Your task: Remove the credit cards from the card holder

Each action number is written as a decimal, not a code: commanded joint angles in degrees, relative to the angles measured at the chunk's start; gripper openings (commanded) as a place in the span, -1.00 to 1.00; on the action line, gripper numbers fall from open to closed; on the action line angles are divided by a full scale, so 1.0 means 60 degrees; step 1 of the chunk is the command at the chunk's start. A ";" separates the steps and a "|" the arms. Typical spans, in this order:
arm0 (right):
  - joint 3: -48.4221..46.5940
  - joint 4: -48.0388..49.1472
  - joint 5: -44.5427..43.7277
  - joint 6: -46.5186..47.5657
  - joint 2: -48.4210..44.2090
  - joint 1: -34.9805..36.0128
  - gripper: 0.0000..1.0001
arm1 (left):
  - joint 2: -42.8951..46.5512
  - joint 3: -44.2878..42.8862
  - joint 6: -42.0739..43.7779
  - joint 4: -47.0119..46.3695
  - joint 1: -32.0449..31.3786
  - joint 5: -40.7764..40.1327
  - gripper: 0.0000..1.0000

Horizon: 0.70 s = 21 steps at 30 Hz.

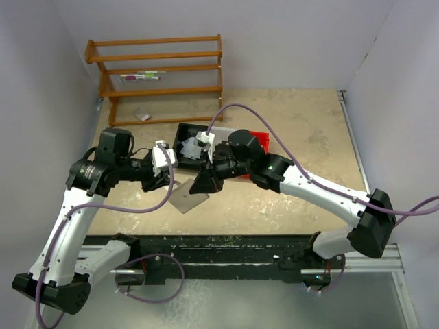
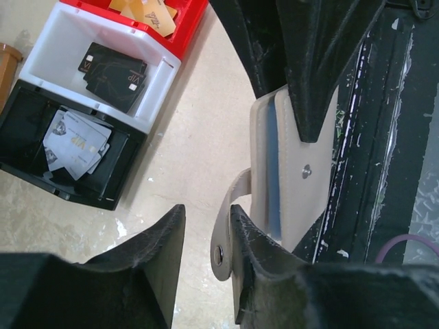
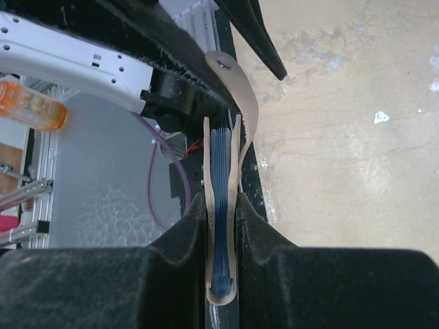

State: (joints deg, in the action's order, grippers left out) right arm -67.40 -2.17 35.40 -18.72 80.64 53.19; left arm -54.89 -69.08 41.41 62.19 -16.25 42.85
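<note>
The holder (image 2: 305,185) is tan outside, with blue-grey sleeves packed between its two covers. Whether anything sits inside the sleeves I cannot tell. Its strap (image 2: 223,233), with a round metal snap, is loose and curves away from the body. The holder is held over the near middle of the table (image 1: 309,123), between the two arms. The right claw (image 3: 221,202) is pressed tight on the holder, one finger on each cover. The left claw (image 2: 208,218) has its fingers apart, and the strap lies between them, against one finger.

Farther back, a black tray (image 2: 103,193) has grey cards (image 2: 74,142) in it. Beside it is a white tray (image 2: 41,51) with black cards (image 2: 113,72), then a red tray (image 2: 195,17). The table is beige and mottled, with pale walls around. A wooden rack (image 1: 161,68) stands at the far left, and a black rail (image 1: 226,248) runs along the near edge.
</note>
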 commanded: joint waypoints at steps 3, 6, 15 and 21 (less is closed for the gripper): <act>-0.0544 -0.0046 0.0895 0.0391 -0.0066 -0.0043 -1.00 | 0.0110 0.0025 0.0160 -0.0625 0.0007 -0.0209 -0.55; -0.0531 -0.0037 0.0845 0.0414 -0.0066 -0.0032 -1.00 | 0.0125 0.0032 0.0152 -0.0599 0.0003 -0.0143 -0.69; -0.0657 0.0135 0.0466 0.0405 0.0034 -0.0050 -0.47 | -0.0225 -0.0293 0.0121 0.0132 0.0003 0.0578 -1.00; -0.0426 0.0495 -0.0548 0.0243 -0.0297 -0.0286 0.46 | -0.0475 -0.0790 -0.0911 -0.0416 0.0003 0.0375 -1.00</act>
State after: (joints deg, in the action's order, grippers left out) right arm -68.36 -3.03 36.51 -17.15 80.99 52.80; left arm -57.30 -69.69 39.59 62.61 -16.25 43.64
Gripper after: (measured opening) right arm 0.655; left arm 0.018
